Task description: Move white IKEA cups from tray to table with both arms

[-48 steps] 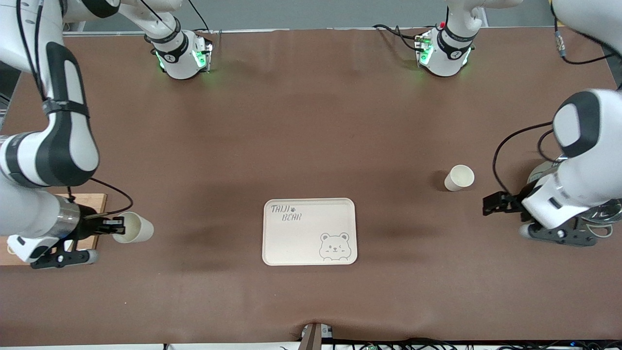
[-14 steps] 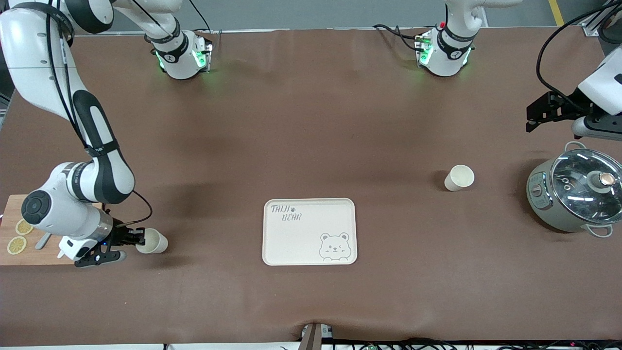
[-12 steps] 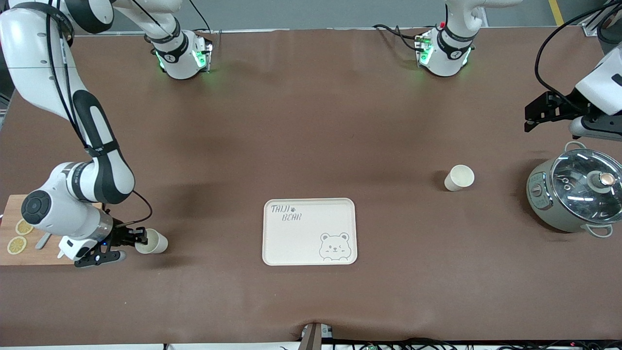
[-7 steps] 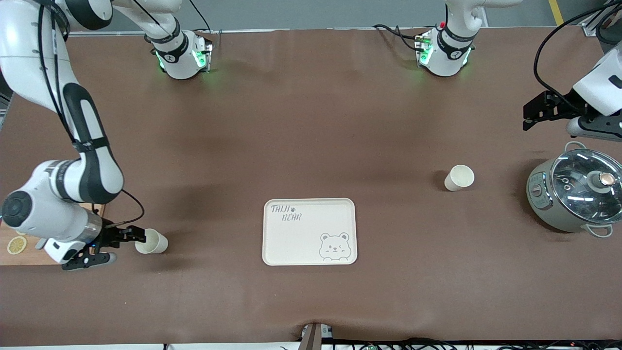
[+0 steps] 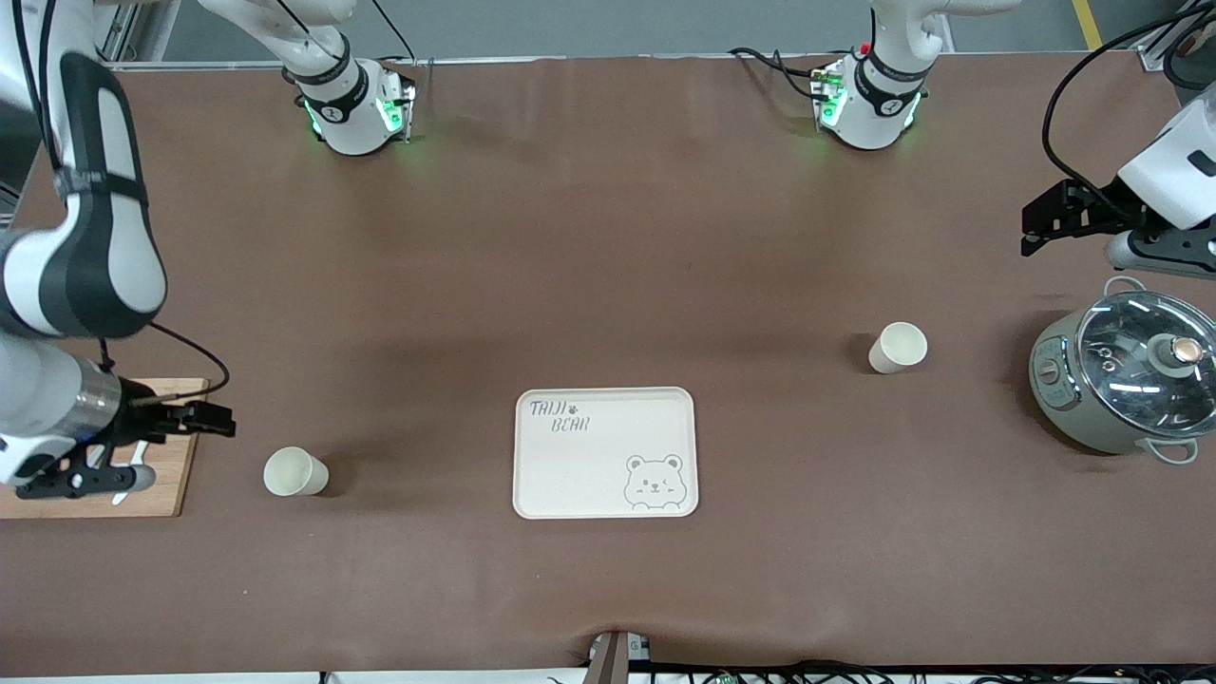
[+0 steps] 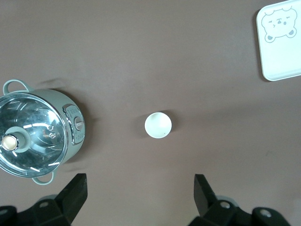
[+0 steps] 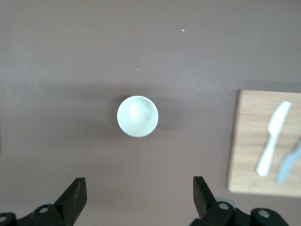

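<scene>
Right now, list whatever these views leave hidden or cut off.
- Cutting board, front view: mostly covered by the right end effector and wrist.
- Utensils, right wrist view: blurred, one clipped by the edge.
- Pot, front view: contents unreadable through the reflective lid.
- Tray, left wrist view: cut off at the corner.

Both arms (image 5: 85,237) are glossy white with black joint bands. Green lights glow on their round bases (image 5: 356,109). Thin black cables (image 5: 190,347) loop along them to small black two-finger grippers (image 5: 1040,223).
</scene>
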`<control>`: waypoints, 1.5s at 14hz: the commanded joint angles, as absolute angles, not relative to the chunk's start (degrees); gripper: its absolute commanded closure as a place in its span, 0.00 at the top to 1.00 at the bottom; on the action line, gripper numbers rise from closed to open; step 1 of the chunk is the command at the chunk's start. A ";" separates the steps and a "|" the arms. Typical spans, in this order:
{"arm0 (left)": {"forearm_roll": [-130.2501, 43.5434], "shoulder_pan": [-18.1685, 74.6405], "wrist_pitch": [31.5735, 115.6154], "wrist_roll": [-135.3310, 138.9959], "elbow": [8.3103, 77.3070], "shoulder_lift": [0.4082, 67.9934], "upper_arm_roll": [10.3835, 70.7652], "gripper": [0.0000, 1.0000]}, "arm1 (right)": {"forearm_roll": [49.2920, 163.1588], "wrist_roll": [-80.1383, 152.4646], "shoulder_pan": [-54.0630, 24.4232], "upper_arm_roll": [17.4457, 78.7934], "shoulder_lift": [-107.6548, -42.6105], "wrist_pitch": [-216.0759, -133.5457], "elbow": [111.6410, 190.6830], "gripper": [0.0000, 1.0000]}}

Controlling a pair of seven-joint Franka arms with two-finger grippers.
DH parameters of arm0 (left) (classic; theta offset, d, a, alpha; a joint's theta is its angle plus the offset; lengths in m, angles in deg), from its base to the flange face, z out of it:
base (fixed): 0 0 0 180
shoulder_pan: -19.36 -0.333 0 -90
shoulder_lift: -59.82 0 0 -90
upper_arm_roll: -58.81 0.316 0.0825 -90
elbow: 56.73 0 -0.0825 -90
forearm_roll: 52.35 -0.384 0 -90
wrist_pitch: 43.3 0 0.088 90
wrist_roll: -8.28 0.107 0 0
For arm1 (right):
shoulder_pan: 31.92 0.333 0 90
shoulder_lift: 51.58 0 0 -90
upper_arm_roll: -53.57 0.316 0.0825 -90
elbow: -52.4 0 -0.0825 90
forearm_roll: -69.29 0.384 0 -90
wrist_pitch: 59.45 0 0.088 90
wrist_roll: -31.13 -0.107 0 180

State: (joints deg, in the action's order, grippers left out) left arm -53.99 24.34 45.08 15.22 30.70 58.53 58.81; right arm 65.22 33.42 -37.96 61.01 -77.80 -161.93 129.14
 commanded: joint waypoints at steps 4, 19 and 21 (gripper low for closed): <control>-54.72 24.46 43.97 15.14 29.76 58.15 58.55 1.00 | 63.14 31.66 -40.97 60.95 -66.10 -151.13 131.67 1.00; -54.81 24.64 43.97 14.17 29.67 58.15 58.55 1.00 | 65.34 36.14 -45.45 60.86 -59.40 -155.78 136.60 1.00; -54.89 24.64 43.97 14.17 29.76 58.15 58.55 1.00 | 65.42 36.05 -45.54 60.86 -59.40 -155.87 136.60 1.00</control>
